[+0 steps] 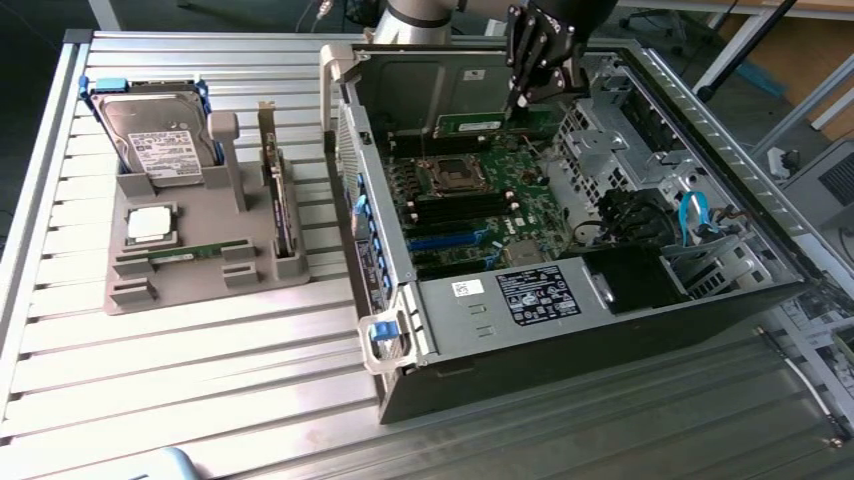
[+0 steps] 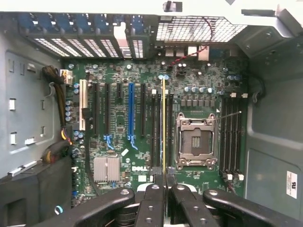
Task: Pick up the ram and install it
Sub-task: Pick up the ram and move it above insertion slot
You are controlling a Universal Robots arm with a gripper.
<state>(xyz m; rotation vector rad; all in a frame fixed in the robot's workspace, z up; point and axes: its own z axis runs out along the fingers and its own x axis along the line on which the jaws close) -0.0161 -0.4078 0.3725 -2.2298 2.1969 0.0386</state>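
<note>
My gripper (image 1: 525, 100) hangs over the open computer case (image 1: 561, 330), near its far end. It is shut on the ram (image 1: 483, 125), a narrow green stick with a white label, held level above the motherboard (image 1: 487, 205). From the wrist, the ram (image 2: 164, 123) shows edge-on as a thin yellow-green line between the black fingers (image 2: 152, 194). It lines up with the long black memory slots (image 2: 156, 132) just beside the empty CPU socket (image 2: 195, 142). Whether the ram touches a slot I cannot tell.
On the exterior view's left, a grey holder (image 1: 200, 285) on the slatted table carries a hard drive (image 1: 158, 140), a silver CPU chip (image 1: 150, 225), an upright expansion card (image 1: 278, 200) and another green stick (image 1: 194, 252). Drive cages and cables (image 1: 694, 220) crowd the case's right side.
</note>
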